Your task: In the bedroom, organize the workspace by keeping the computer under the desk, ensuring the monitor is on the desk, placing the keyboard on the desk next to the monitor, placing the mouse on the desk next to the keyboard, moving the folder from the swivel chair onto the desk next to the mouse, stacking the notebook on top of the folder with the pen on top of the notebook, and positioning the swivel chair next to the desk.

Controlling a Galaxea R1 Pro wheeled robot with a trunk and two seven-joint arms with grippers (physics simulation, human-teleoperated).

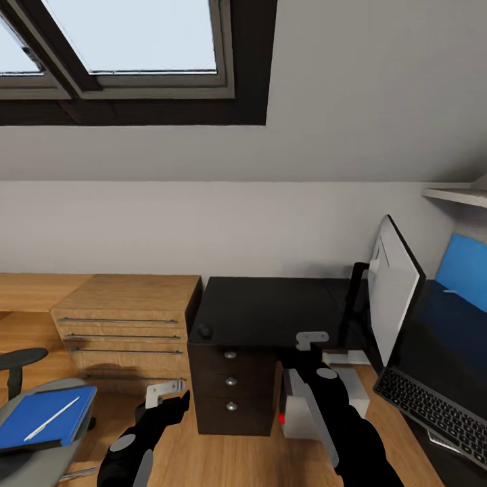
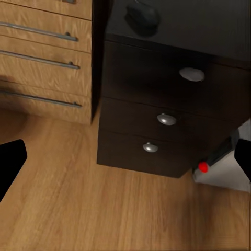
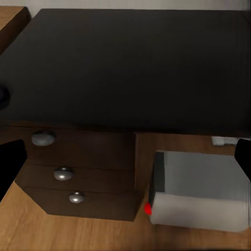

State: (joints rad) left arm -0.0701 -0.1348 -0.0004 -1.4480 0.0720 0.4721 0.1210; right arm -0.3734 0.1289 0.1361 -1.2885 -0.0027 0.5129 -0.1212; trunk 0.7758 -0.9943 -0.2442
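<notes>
The black-topped desk [image 1: 270,308] stands ahead, drawers facing me. A small black mouse [image 1: 204,331] lies at its front left corner, also seen in the left wrist view [image 2: 141,15]. On the right part stand the monitor [image 1: 394,287], its pale back toward me, and the keyboard [image 1: 429,406]. The grey computer [image 1: 304,412] sits on the floor under the desk, red button forward [image 3: 148,209]. At lower left, the swivel chair [image 1: 37,467] carries the blue folder [image 1: 40,421] with the pen [image 1: 53,418] on it. The notebook is open at the right. My left gripper [image 1: 177,400] and right gripper [image 1: 301,352] hang open and hold nothing, short of the drawers.
A light wood chest [image 1: 125,325] with long steel handles adjoins the desk's left side. The sloped wall and skylight [image 1: 135,40] rise behind. A blue back panel [image 1: 467,267] and a shelf [image 1: 456,195] are at the right. Wood floor [image 2: 104,209] lies between me and the drawers.
</notes>
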